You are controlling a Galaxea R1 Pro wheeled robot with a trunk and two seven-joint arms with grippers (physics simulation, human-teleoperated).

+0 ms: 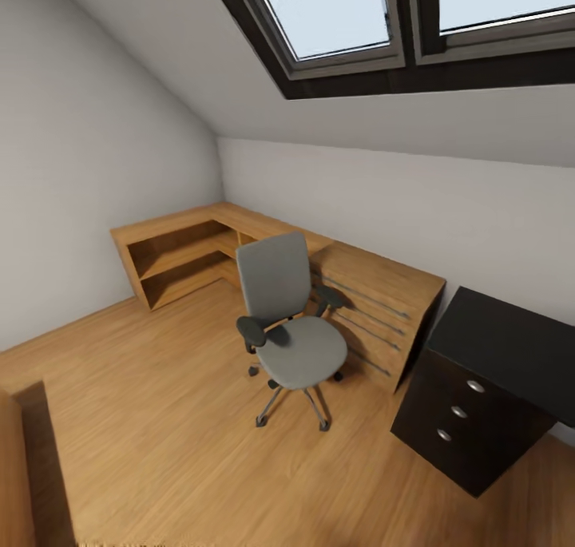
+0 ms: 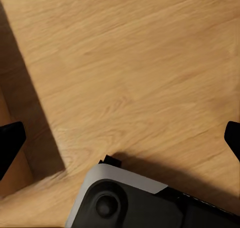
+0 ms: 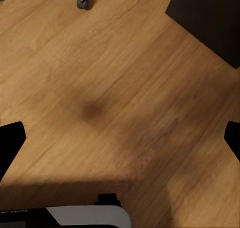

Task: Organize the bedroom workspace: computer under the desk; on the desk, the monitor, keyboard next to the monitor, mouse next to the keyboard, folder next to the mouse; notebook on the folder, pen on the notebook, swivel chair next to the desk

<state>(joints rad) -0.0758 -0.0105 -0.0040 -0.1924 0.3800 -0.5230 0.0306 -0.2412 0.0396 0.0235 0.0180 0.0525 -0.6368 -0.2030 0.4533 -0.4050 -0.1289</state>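
The grey swivel chair (image 1: 291,323) stands mid-room on the wooden floor, its back toward the low cabinets and its seat bare. At the right is the desk (image 1: 511,343), with a glossy black top and a three-drawer unit (image 1: 459,411) with silver knobs; the part of the top I see is bare. The monitor, keyboard, folder and notebook are out of view. My left gripper (image 2: 120,140) hangs open over bare floor. My right gripper (image 3: 120,140) is also open above the floor, with a chair castor (image 3: 82,1) and the drawer unit's corner (image 3: 210,18) ahead of it.
Light wooden low cabinets (image 1: 192,251) run along the back corner and continue behind the chair to the desk. A sloped ceiling with skylights (image 1: 335,12) rises above. A wooden piece of furniture (image 1: 16,467) is at the near left. My base (image 2: 135,203) shows below the left gripper.
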